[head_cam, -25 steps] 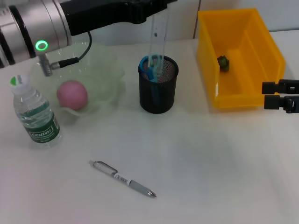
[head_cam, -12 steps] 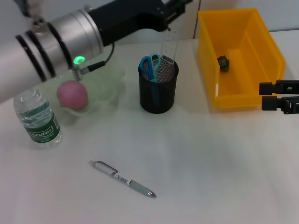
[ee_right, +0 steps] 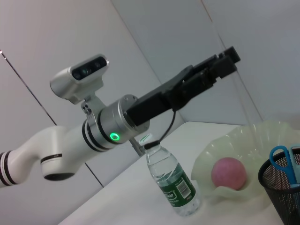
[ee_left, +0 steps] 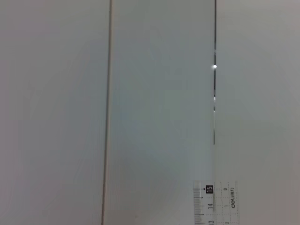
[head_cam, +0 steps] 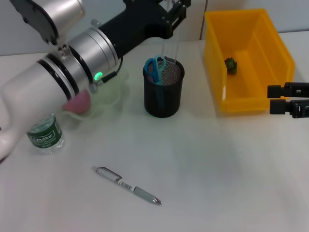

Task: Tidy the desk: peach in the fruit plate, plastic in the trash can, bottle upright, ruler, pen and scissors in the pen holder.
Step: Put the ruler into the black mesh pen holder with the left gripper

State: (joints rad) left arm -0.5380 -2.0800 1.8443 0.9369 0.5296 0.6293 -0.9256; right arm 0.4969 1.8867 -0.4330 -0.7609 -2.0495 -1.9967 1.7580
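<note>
Bottle first, at the robot's far left: a clear plastic water bottle (head_cam: 44,134) with a green label stands upright on the white counter (head_cam: 217,174), so that part looks done. Beside it the pink peach (head_cam: 79,101) sits in the pale green wavy-edged fruit plate (head_cam: 113,94), half hidden by the left arm. That arm reaches across to the black mesh pen holder (head_cam: 163,94), its left pincer (head_cam: 175,12) above the cup and closed on a clear plastic ruler (head_cam: 171,52) that hangs upright with its lower end at the rim, next to the blue-handled scissors (head_cam: 155,67) already inside; held vertical, it should drop straight in. A grey pen (head_cam: 127,185) lies loose on the counter nearer the robot. Farther right, a small dark green scrap (head_cam: 231,64) lies in the yellow plastic bin (head_cam: 275,53). The right pincer (head_cam: 274,98) idles beside the bin, fingers wide apart and holding nothing.
</note>
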